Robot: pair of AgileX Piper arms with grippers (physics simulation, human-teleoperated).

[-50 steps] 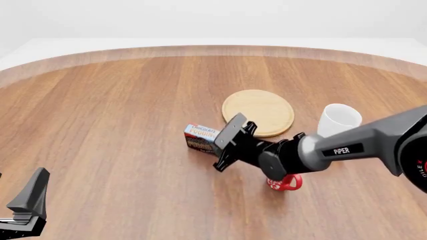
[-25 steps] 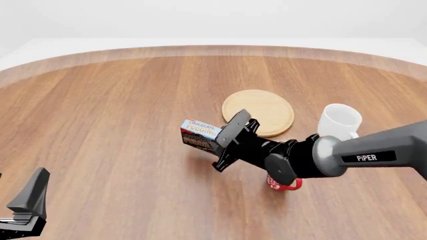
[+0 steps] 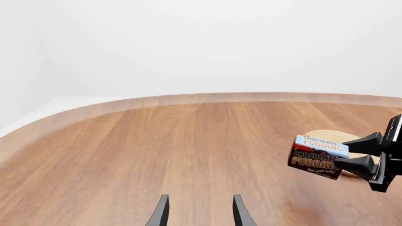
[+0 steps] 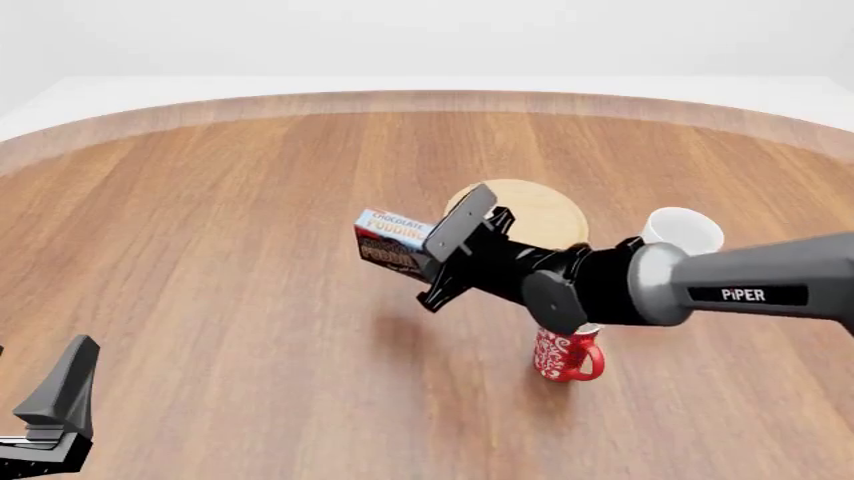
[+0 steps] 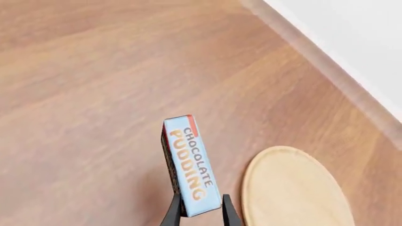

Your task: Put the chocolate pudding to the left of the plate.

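The chocolate pudding (image 4: pixel 391 243) is a dark-brown box with a light-blue and red top band. My right gripper (image 4: pixel 416 250) is shut on it and holds it in the air, left of the plate (image 4: pixel 534 215), a light-tan wooden disc partly hidden by the arm. The box also shows in the right wrist view (image 5: pixel 189 165) between the fingertips (image 5: pixel 174 212), with the plate (image 5: pixel 292 188) beside it, and in the left wrist view (image 3: pixel 317 157). My left gripper (image 3: pixel 199 213) is open and empty over bare wood, low at the front left (image 4: pixel 47 415).
A white mug (image 4: pixel 683 231) stands right of the plate. A red patterned mug (image 4: pixel 565 355) stands on the table under my right arm. The table's curved far edge (image 4: pixel 427 98) runs across the back.
My right gripper has lifted the pudding box off the table and carried it up and slightly back. The red mug is now more visible. The left arm has not moved.
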